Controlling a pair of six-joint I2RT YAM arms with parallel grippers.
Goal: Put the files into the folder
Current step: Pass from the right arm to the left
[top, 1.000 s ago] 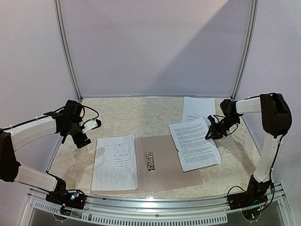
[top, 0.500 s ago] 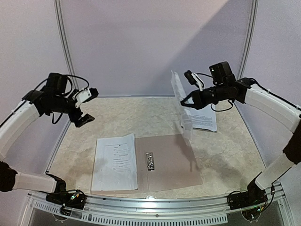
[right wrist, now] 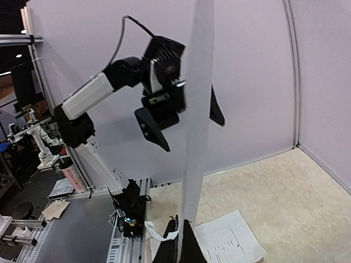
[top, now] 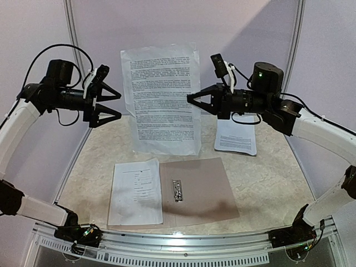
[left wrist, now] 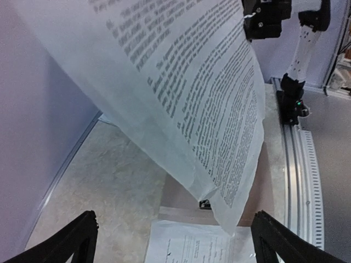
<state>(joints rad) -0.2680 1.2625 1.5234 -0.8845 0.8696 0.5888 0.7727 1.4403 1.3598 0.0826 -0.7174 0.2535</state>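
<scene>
Since half a second ago, my right arm has swung the thin white printed paper sheet (top: 161, 100) up and toward the middle. It now hangs broadside to the overhead camera, well above the table. My left arm has risen as well and faces it.

Right gripper (top: 192, 99): clamped on the sheet's right edge, about halfway up. In the right wrist view the sheet stands edge-on, a narrow upright strip rising from my closed fingers (right wrist: 189, 249).

Left gripper (top: 115, 104): jaws spread wide, holding nothing. Tips near the sheet's left edge; I cannot tell whether they touch it. In the left wrist view the sheet slants across above both fingers, its lower corner hanging down between them.

Flat tan-brown cardboard folder (top: 200, 189): lies open on the pale marbled tabletop (top: 105, 144), below the raised sheet. Small metal clip (top: 177, 190) sits on its spine.

Second white printed sheet (top: 136, 192): flat over the folder's left leaf, just beside the clip. The right leaf shows plain cardboard.

Third white printed sheet (top: 236, 136): flat on the table beyond the folder's far right corner, below my right arm.
</scene>
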